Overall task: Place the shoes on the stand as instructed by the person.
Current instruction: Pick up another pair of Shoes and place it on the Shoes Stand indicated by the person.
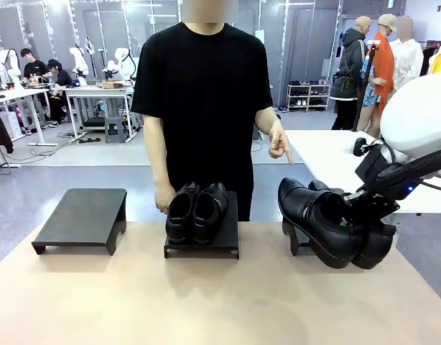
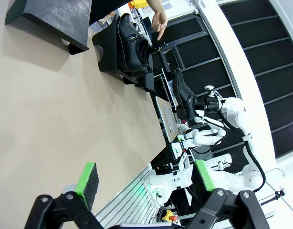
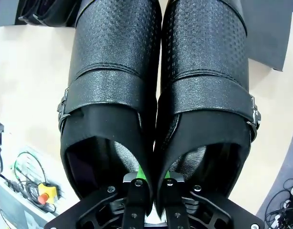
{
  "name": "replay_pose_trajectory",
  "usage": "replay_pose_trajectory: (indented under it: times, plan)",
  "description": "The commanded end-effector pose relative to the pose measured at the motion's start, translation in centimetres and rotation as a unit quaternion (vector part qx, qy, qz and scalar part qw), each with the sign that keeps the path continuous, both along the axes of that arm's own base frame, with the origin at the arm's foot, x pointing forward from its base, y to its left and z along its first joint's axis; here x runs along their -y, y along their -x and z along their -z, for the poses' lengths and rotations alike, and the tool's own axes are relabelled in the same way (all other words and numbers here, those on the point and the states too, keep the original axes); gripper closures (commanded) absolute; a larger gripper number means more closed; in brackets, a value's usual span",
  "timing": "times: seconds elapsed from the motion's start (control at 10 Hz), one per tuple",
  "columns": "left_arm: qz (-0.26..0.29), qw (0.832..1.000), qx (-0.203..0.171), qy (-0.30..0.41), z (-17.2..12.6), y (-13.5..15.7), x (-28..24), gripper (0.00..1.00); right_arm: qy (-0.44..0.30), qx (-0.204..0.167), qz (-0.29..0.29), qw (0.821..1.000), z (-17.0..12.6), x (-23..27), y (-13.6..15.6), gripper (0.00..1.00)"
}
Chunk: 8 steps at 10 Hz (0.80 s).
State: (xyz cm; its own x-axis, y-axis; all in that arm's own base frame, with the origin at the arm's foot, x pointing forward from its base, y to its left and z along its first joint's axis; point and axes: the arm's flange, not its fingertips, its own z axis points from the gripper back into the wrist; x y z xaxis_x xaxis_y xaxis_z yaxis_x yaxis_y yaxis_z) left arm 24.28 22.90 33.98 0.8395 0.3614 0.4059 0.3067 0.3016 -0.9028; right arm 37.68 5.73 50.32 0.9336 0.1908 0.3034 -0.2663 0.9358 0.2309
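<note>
The right claw (image 3: pixel 149 188) is pinched tight on the inner collars of a shoe pair (image 1: pixel 328 223), hanging beside the right stand (image 1: pixel 294 237) where the person's hand (image 1: pixel 280 144) points; it should level them before lowering. The left claw (image 2: pixel 144 179) gapes empty.

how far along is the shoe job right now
Done: one pair of shoes sits on the middle stand. In hand: the right gripper is shut on the second pair, tilted in the air by the right stand, where the person's hand points. Left: setting it down.
</note>
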Motion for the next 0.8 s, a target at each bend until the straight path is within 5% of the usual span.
replay_pose_trajectory:
  times: [0.0,0.7]
  plan:
    - [0.007,1.000,0.012,-0.002,-0.1,0.4,0.3,0.00,0.012,0.016,0.012,1.000,-0.7,0.9,-2.0,0.92]
    - [0.007,1.000,0.012,-0.002,-0.1,0.4,0.3,0.00,0.050,0.027,0.047,0.997,-0.3,2.9,-14.7,0.92]
